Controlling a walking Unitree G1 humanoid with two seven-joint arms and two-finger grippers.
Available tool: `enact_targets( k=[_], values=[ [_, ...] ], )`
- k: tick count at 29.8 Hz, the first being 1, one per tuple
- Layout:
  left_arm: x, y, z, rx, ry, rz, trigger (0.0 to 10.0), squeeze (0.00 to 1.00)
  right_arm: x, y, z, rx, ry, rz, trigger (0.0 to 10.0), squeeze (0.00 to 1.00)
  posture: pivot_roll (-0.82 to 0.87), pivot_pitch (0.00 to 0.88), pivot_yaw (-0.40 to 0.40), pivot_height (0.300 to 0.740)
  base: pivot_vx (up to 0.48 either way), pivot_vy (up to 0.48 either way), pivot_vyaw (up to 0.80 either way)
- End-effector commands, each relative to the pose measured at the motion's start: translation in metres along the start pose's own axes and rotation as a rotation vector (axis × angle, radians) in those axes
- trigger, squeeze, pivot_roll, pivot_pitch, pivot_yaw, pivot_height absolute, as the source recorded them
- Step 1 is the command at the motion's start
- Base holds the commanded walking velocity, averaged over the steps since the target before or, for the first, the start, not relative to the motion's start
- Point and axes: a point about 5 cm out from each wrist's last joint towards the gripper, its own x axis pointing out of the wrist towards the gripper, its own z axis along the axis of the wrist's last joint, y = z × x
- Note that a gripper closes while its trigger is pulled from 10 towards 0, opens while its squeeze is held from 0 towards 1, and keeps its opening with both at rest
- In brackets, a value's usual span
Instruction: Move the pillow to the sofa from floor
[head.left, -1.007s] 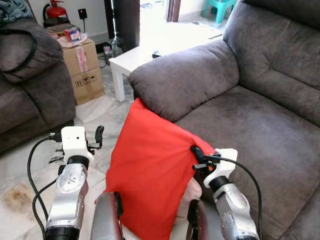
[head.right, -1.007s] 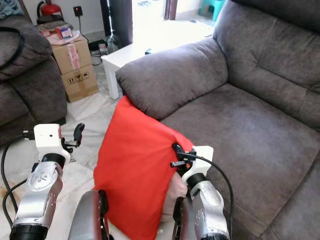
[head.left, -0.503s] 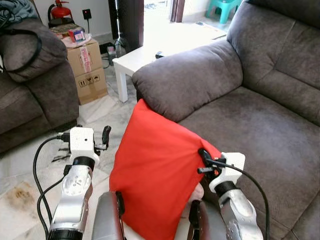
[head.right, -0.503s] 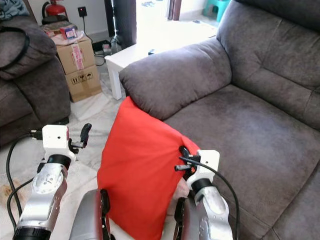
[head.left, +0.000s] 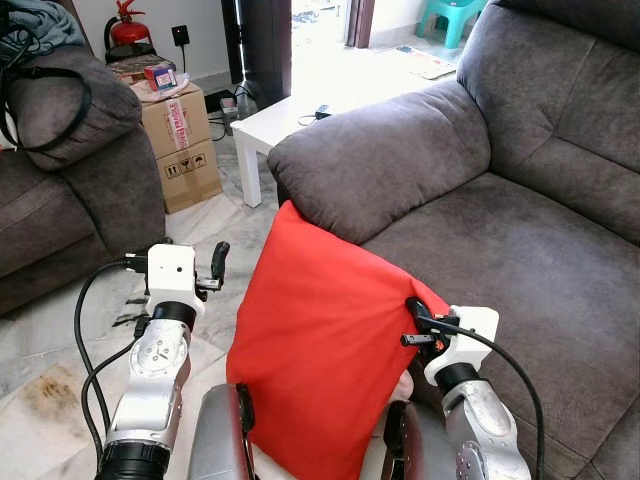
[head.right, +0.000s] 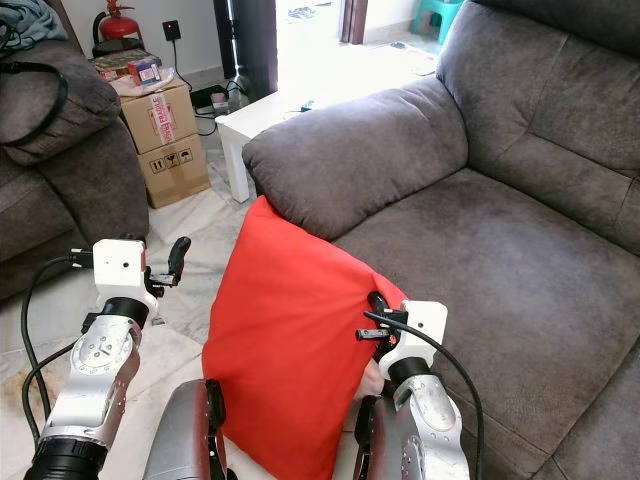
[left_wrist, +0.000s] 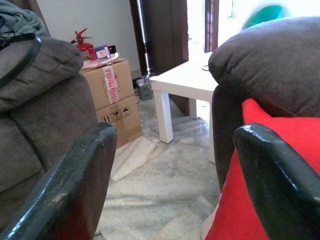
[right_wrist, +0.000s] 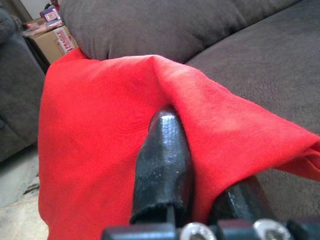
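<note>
Beside the sofa (head.left: 520, 200), right end effector (head.left: 414, 310) pinches the red pillow (head.left: 320, 340); left end effector (head.left: 217, 262) gapes empty.

We see a red pillow (head.left: 320, 355) held up on its edge in front of the grey sofa (head.left: 520, 230), its top corner touching the underside of the sofa's padded arm. Our right gripper (head.left: 412, 305) pinches the pillow's right-hand corner, the cloth bunched around the black fingers. Our left gripper (head.left: 219, 262) is raised just beside the pillow's left edge, apart from it. Beyond the sofa arm stands a white table (head.left: 285, 125), and near it a cardboard box (head.left: 182, 140). A second grey sofa (head.left: 70, 190) sits on the left, over a marble floor (head.left: 50, 370).
</note>
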Motion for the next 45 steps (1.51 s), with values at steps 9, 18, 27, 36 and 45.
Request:
enact_targets(
  k=[9,18,27,36,45],
  values=[
    [0.0013,-0.0009,0.0012,0.032,-0.008,-0.010,10.0,0.00,0.0060,-0.0024,0.0381,-0.027,-0.161,-0.021,10.0,0.00,0.07,0.000,-0.043,0.560,0.000,0.000,0.00],
    [0.0021,-0.0008,0.0020,0.030,-0.009,-0.010,10.0,0.00,0.0061,-0.0011,0.0396,-0.025,-0.161,-0.019,10.0,0.00,0.07,0.000,-0.041,0.621,0.000,0.000,0.00],
    [0.0032,-0.0014,0.0021,0.029,-0.007,-0.014,10.0,0.00,0.0072,0.0004,0.0402,-0.025,-0.157,-0.011,10.0,0.00,0.07,0.000,-0.041,0.675,0.000,0.000,0.00],
    [0.0041,-0.0020,0.0025,0.027,-0.007,-0.014,10.0,0.00,0.0083,0.0007,0.0409,-0.024,-0.154,-0.003,10.0,0.00,0.07,0.000,-0.043,0.723,0.000,0.000,0.00],
    [0.0039,-0.0020,0.0026,0.028,-0.007,-0.021,10.0,0.00,0.0088,0.0008,0.0406,-0.022,-0.154,-0.006,10.0,0.00,0.07,0.000,-0.039,0.740,0.000,0.000,0.00]
  ],
)
